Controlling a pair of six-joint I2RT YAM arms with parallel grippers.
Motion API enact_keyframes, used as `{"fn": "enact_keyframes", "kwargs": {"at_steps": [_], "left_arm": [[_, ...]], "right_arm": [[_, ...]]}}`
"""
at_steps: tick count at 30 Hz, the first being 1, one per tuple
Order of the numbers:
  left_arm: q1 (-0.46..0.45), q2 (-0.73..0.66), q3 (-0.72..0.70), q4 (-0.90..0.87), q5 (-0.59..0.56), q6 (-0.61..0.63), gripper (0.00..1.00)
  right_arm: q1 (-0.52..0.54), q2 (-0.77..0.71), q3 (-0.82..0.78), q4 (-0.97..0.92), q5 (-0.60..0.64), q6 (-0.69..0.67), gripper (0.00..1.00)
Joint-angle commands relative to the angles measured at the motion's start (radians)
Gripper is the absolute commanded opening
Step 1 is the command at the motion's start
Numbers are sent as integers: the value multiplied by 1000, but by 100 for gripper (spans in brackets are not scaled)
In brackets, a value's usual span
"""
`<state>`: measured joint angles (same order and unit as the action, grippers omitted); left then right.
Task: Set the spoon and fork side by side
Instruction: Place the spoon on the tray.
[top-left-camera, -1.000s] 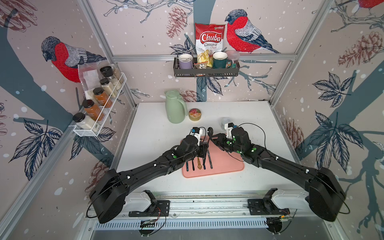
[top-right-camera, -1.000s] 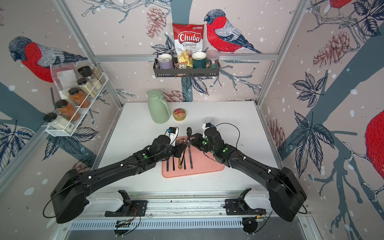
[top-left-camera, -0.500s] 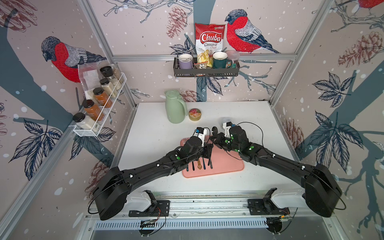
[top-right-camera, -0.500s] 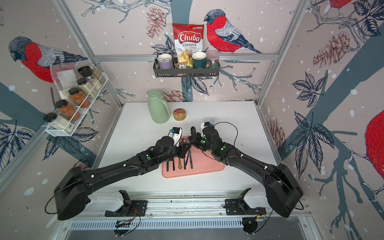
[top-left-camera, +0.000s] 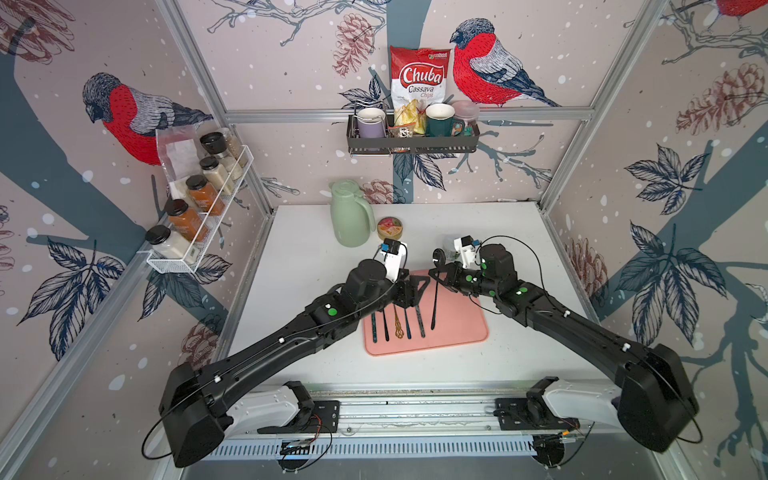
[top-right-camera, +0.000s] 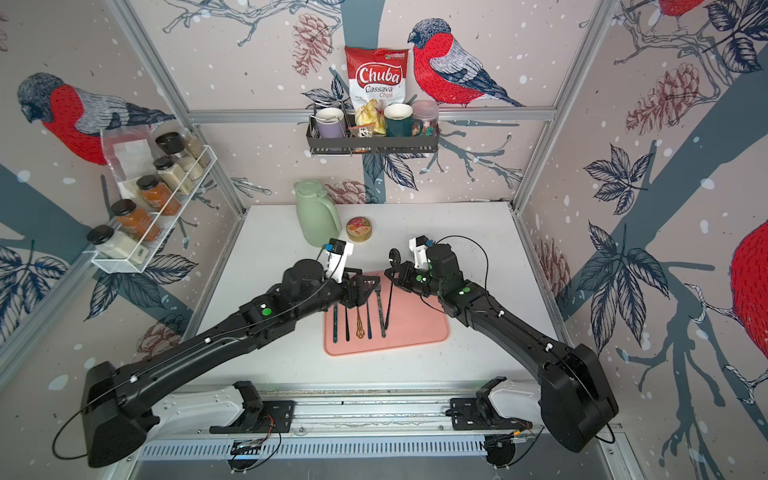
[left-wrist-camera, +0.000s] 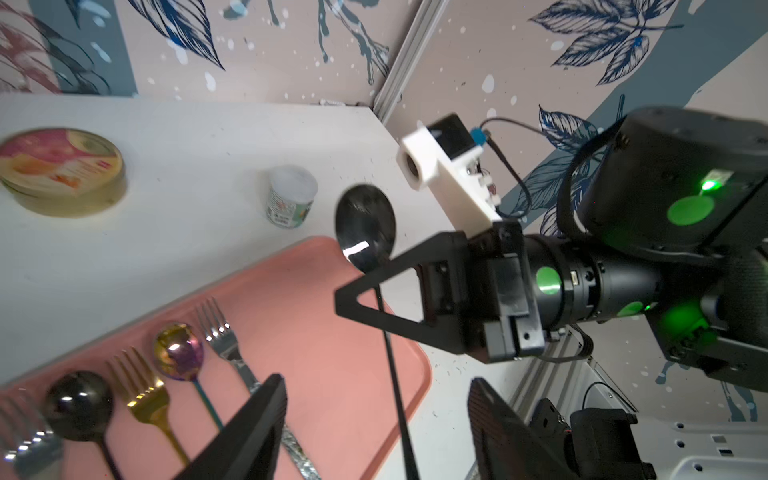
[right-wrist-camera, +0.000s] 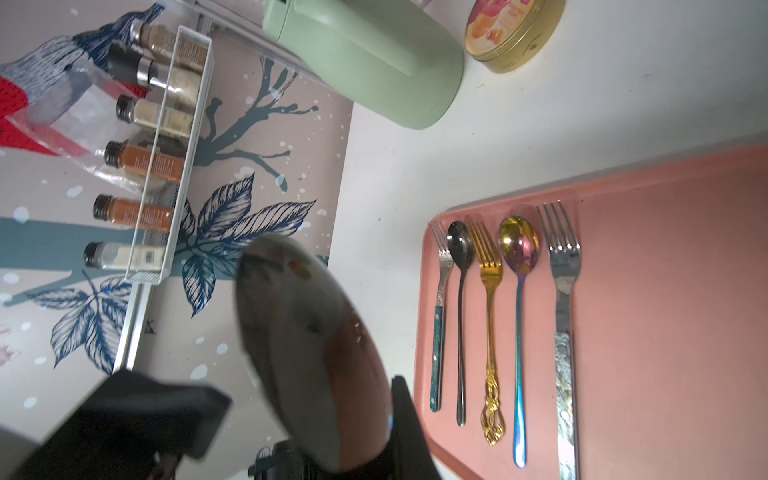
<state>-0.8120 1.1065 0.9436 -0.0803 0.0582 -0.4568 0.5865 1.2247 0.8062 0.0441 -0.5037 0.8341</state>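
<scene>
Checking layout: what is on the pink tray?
In a row: teal fork, black spoon, gold fork, rainbow spoon, silver fork. In both top views the left gripper hides most heads. Right gripper holds another spoon above.

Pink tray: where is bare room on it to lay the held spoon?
The tray is bare in its right half, from the silver fork to the right rim. Its left part is crowded: five utensils in a row, the open left end effector over them.
</scene>
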Motion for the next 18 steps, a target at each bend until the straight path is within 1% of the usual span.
{"fn": "enact_keyframes", "kwargs": {"at_steps": [1, 4, 7, 11, 13, 16, 18], "left_arm": [[103, -32, 25, -94, 196, 95, 71], [190, -11, 67, -121, 406, 135, 71], [214, 23, 84, -110, 594, 188, 71], [215, 73, 101, -87, 722, 225, 68], [213, 86, 95, -23, 780, 208, 67], [193, 105, 77, 74, 813, 151, 63], [155, 130, 96, 69, 840, 165, 62]], "right_arm": [[10, -43, -25, -11, -192, -170, 1], [37, -87, -42, -27, -258, -249, 0], [58, -126, -63, -3, -308, -276, 1], [82, -144, -67, -4, -346, -305, 1], [88, -142, -65, -2, -360, -309, 1], [102, -128, -59, 1, -379, -308, 1], [110, -119, -54, -2, -378, -308, 1]]}}
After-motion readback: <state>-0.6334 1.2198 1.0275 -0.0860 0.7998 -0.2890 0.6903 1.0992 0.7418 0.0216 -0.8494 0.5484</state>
